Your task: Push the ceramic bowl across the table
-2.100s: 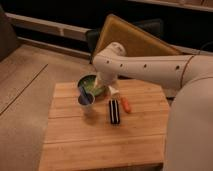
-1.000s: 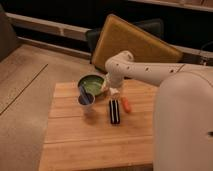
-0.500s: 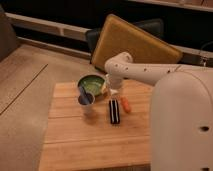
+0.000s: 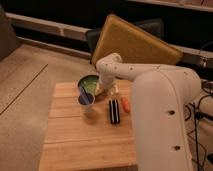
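Hanging from the bent white arm (image 4: 131, 71), the gripper (image 4: 102, 90) sits low at the right rim of the bowl (image 4: 89, 83). It is touching the bowl or just beside it, I cannot tell which, and it is partly open. The bowl stands on the far left part of the table (image 4: 75, 145), close to the far edge, its green inside showing. Just near of it is the cup (image 4: 86, 102), with a blue stick (image 4: 82, 92) leaning out toward the far left. The cup's rim overlaps the bowl's near edge in this view, so contact there is unclear. Right of the cup a black oblong block (image 4: 114, 111) with two pale stripes lies lengthwise, near to far. A small orange piece (image 4: 126, 104) lies just beside its right side. The robot's white body (image 4: 165, 125) fills the right foreground and hides the table's right part. Beyond the table a yellow-brown board (image 4: 135, 42) stands tilted in front of a dark chair (image 4: 150, 27).
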`<state>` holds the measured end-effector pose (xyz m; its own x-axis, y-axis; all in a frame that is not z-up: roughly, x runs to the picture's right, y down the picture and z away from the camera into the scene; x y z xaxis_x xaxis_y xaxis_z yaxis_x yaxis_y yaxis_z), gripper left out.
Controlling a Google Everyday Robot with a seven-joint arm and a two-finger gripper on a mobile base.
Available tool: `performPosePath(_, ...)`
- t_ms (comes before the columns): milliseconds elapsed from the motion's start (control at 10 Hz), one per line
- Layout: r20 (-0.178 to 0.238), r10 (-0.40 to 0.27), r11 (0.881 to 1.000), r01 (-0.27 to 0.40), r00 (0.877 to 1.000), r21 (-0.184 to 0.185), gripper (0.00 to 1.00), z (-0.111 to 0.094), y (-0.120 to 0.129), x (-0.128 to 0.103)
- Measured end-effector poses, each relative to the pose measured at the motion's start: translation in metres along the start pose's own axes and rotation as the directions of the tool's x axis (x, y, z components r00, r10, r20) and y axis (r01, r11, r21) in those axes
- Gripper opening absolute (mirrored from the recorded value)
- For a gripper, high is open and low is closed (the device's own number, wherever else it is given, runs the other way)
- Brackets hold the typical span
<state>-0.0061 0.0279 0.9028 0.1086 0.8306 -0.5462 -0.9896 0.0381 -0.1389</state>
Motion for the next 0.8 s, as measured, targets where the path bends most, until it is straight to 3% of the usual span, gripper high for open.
performPosePath(200, -0.052, -0.053, 0.999, 0.052, 0.997, -0.009, 0.65, 0.019, 0.016, -0.005)
performPosePath(800, -0.130, -0.139, 0.989, 0.130, 0.982, -0.075, 0.65, 0.046, 0.052, -0.019)
